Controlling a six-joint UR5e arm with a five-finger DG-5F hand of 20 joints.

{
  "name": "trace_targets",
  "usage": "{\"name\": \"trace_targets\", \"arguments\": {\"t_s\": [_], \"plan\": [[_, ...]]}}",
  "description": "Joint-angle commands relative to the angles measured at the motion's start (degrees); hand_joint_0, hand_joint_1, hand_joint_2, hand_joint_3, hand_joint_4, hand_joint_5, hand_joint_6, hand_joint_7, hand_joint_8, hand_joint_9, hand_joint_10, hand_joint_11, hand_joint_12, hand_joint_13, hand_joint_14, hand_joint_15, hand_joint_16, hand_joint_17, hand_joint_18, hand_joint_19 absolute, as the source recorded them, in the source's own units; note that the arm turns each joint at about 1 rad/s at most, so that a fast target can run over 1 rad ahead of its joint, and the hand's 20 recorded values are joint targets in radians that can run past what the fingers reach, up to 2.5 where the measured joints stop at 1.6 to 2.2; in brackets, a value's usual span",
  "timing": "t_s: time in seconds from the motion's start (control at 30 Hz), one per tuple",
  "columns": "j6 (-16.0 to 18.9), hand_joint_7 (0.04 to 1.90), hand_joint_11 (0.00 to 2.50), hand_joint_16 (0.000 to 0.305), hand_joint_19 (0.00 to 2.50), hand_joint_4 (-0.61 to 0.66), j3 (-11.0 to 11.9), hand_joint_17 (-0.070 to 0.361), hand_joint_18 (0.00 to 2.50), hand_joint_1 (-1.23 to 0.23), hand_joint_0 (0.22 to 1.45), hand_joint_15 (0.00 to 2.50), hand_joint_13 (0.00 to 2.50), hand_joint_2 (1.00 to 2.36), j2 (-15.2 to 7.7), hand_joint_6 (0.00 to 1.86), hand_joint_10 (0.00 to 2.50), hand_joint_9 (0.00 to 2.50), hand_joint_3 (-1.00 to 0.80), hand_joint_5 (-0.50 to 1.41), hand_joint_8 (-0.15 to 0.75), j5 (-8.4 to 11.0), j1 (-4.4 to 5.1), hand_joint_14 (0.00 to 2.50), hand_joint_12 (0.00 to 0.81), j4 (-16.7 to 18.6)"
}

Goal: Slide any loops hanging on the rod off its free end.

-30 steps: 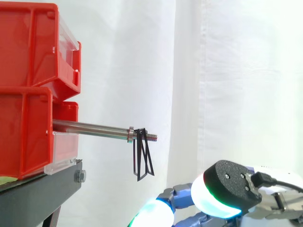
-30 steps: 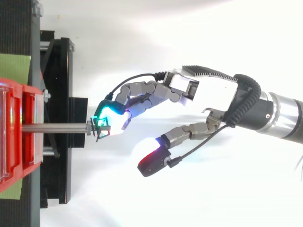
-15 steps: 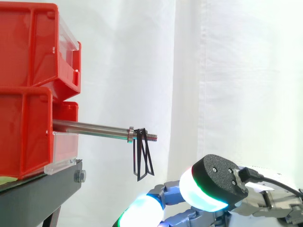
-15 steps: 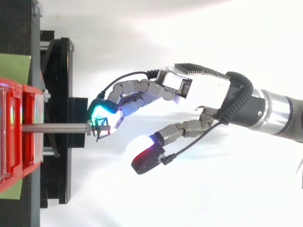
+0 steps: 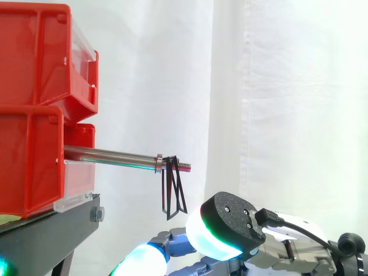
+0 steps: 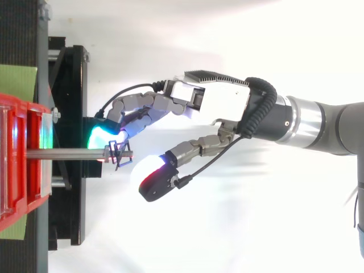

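Observation:
A steel rod [image 5: 112,157] sticks out rightwards from the lower red bin [image 5: 29,161], ending in a threaded tip. Black loops [image 5: 173,192] hang from the rod just beyond its collar, close to the free end; from above the loops [image 6: 119,156] look like a small black tangle. My hand [image 6: 213,102] reaches in from the right, open, with its fingers [image 6: 133,108] stretched toward the stand behind the rod and its thumb [image 6: 156,179] on the near side. In the side view the hand [image 5: 230,227] sits below the loops and slightly right of them, holding nothing.
Two red bins [image 5: 40,57] are stacked on a black stand [image 5: 46,241] at the left. A white curtain hangs behind. Open space lies right of the rod's tip.
My hand has moved left toward the stand, its fingers now passing the loops and its thumb coming under the rod's end. The loops hang as before.

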Motion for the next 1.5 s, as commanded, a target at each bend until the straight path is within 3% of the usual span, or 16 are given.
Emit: {"name": "trace_targets", "arguments": {"t_s": [0.0,0.27,0.4,1.13,1.47], "plan": [[-0.10,0.97,0.52,0.062,0.29,0.33,0.15,0.139,0.71,-0.57,0.57,0.18,0.69,1.00,-0.03,0.50,0.01,0.80,-0.47,-0.17,0.321,-1.10,-0.14,0.01,0.366,0.18],[-1.42,0.98,0.52,0.062,0.29,0.33,1.38,0.139,0.71,-0.56,0.57,0.18,0.69,1.00,0.05,0.50,0.01,0.80,-0.47,-0.16,0.321,-2.07,-0.22,0.01,0.368,0.27],[-1.42,0.98,0.52,0.062,0.29,0.34,2.70,0.139,0.71,-0.56,0.57,0.18,0.69,1.00,0.05,0.50,0.01,0.79,-0.47,-0.16,0.321,-4.09,-0.66,0.01,0.366,0.10],[-1.77,1.02,0.52,0.062,0.28,0.33,2.79,0.139,0.71,-0.60,0.58,0.18,0.69,1.00,0.23,0.50,0.01,0.80,-0.44,-0.16,0.321,-6.73,-2.60,0.01,0.364,0.01],[-2.56,1.04,0.52,0.061,0.29,0.33,2.79,0.137,0.71,-0.62,0.60,0.18,0.69,1.01,0.84,0.50,0.01,0.80,-0.39,-0.16,0.318,-9.10,-3.47,0.01,0.363,-0.08]]}}
